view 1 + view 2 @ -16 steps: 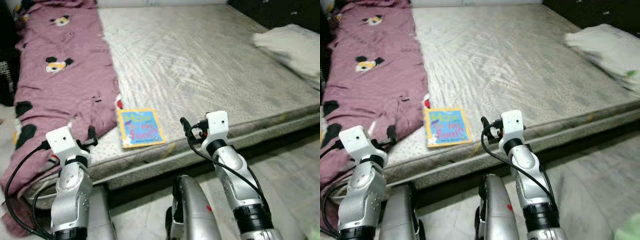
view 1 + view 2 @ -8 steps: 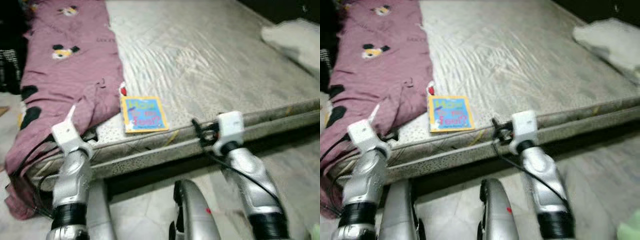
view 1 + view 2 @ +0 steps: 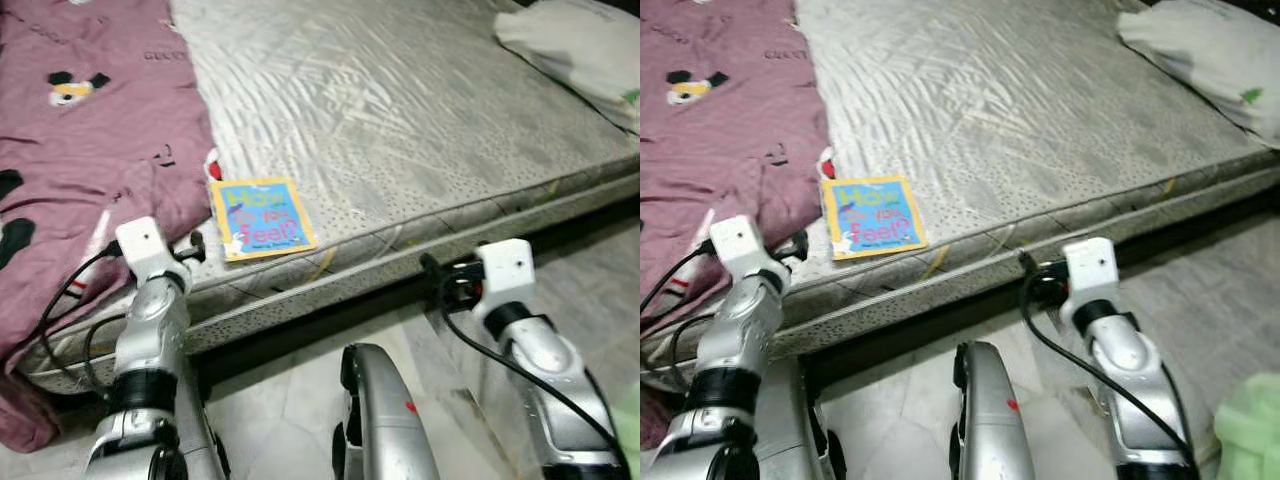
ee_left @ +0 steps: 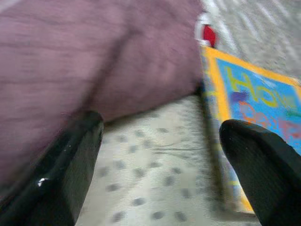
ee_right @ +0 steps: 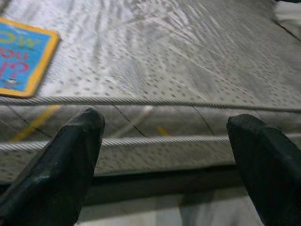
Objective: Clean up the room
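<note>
Both silver arms reach forward: the left gripper (image 4: 160, 155) sits at lower left, fingers spread wide (as its wrist view shows), and the right gripper (image 5: 164, 155) at lower right gapes too.

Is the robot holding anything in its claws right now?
No. Both are open and hold nothing: the left claw sits over the mattress beside the book, the right claw faces the mattress edge.
</note>
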`<state>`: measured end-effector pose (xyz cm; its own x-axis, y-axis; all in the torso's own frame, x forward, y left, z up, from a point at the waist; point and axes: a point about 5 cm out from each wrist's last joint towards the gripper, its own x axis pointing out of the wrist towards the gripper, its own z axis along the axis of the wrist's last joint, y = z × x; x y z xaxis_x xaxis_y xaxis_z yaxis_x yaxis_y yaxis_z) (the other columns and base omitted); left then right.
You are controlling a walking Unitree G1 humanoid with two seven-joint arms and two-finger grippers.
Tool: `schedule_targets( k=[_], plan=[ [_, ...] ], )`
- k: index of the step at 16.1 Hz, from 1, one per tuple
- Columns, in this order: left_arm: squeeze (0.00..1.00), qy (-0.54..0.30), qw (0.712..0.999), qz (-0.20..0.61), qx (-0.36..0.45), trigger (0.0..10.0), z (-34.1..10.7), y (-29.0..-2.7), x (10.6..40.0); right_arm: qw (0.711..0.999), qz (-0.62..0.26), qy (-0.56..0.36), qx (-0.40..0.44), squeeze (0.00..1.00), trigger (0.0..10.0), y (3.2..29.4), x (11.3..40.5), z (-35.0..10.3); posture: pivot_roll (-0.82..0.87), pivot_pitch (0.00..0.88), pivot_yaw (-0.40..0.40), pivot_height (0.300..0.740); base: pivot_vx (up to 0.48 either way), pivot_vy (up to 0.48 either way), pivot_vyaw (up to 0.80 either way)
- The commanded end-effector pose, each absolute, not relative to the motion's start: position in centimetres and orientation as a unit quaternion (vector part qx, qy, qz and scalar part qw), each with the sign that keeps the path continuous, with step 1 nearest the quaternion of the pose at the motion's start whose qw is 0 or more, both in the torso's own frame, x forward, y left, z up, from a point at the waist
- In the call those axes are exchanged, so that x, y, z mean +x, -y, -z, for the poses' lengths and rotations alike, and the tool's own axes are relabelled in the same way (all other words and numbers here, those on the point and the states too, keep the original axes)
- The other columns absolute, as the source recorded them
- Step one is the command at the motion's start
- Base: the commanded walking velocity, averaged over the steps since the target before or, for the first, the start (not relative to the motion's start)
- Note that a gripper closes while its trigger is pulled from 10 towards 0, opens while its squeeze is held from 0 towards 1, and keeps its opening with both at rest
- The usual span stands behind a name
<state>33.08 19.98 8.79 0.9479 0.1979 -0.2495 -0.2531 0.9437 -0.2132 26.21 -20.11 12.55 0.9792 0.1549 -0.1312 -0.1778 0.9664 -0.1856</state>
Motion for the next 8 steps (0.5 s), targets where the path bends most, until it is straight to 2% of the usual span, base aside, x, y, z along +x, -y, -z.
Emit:
schedule_targets(
  k=[1,5,8],
  plan=[
    [0.00,-0.118,0.980,-0.102,-0.122,10.0,-8.6,-19.4,33.5,0.990,-0.079,-0.062,-0.102,0.00,10.0,20.6,25.8,-12.9,-0.32,0.161,-0.101,0.504,0.000,0.000,0.00],
    [0.00,-0.132,0.980,-0.079,-0.129,10.0,-8.0,-18.6,34.1,0.989,-0.079,-0.067,-0.106,0.00,10.0,20.7,25.6,-13.2,-0.33,0.151,-0.100,0.504,0.000,0.000,0.00],
    [0.00,-0.150,0.976,-0.058,-0.150,10.0,-7.1,-18.1,34.5,0.989,-0.077,-0.066,-0.110,0.00,10.0,20.8,25.8,-13.4,-0.34,0.142,-0.097,0.484,0.000,0.000,0.00]
  ],
)
